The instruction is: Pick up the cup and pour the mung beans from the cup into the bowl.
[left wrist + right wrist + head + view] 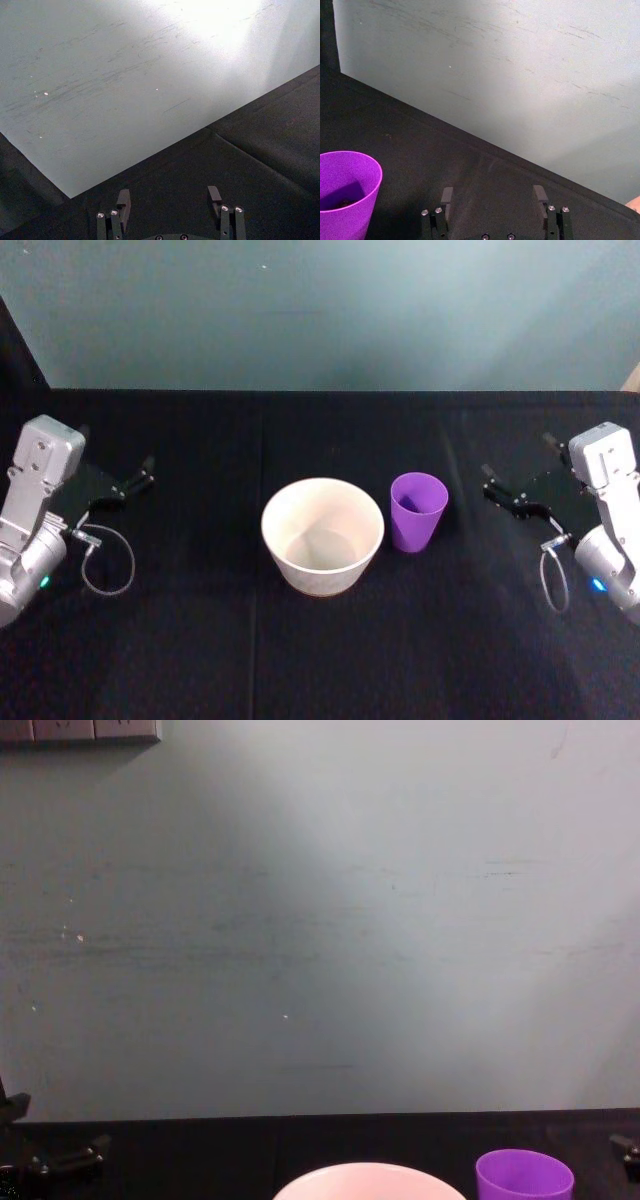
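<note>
You have the bowl [325,578] at the middle of the table [320,660], the cup [417,512] upright just to its right and apart from it, the left gripper [169,192] far out left, the right gripper [492,192] beyond the cup's right, and the wall [320,310] behind.

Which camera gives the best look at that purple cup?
The head view: the whole cup stands upright, right of the bowl. The right wrist view crops the cup partly; the chest view catches its top.
</note>
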